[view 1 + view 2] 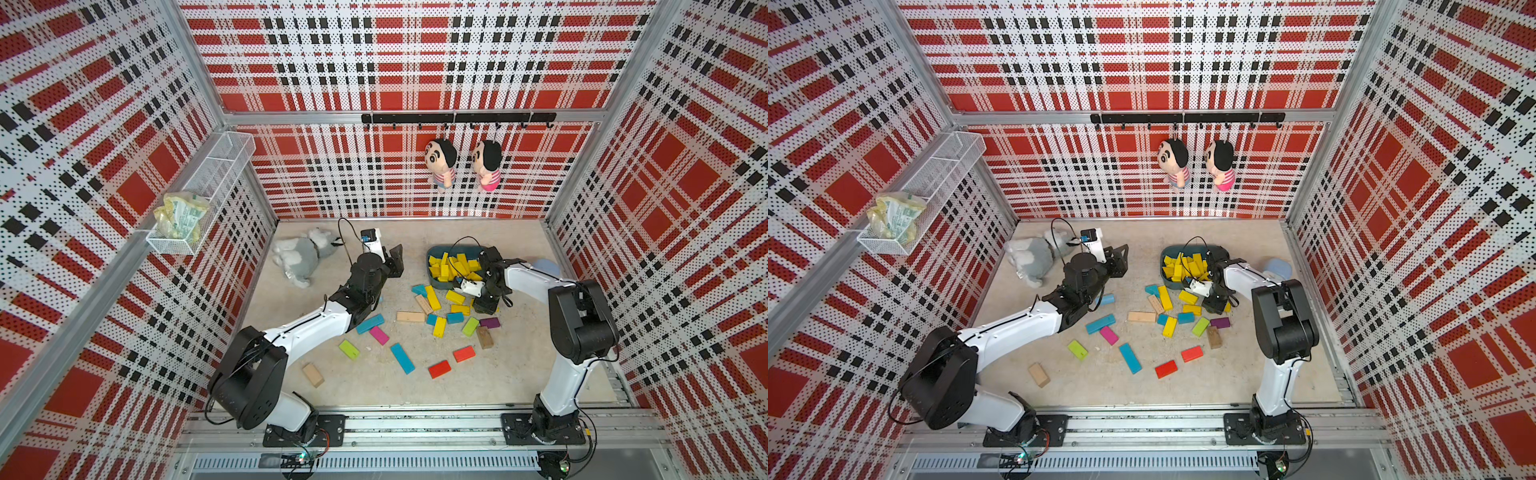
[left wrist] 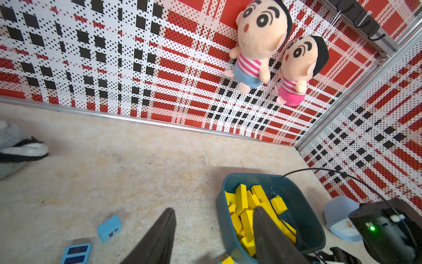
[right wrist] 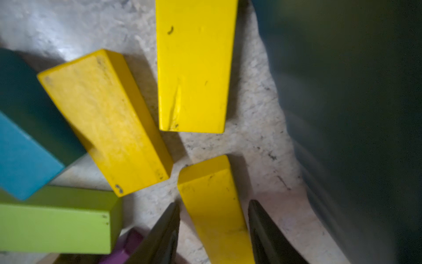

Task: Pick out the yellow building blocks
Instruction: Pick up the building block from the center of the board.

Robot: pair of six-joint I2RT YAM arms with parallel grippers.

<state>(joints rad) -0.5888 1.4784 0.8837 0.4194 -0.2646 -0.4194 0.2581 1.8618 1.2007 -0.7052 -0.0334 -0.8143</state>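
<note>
Beige speckled tabletop [image 1: 519, 374]: right gripper [image 3: 213, 202] straddles a short yellow wooden block [image 3: 212, 182], jaws parted to pinch, beside the teal plastic bin [image 2: 306, 212]; left gripper [image 2: 214, 209] hangs open, empty.

I read yellow blocks [image 3: 194, 68]: glossy scuffed paint | bin [image 2: 306, 212]: smooth plastic | floor [image 3: 251, 141]: rough, matt | dolls [image 2: 258, 41]: soft plush cloth | wall panels [image 1: 415, 54]: perforated metal

Blocks [image 1: 451, 266] lie in the bin [image 1: 434, 250], other blocks [image 1: 432, 297] scattered before it, perhaps touching it.
</note>
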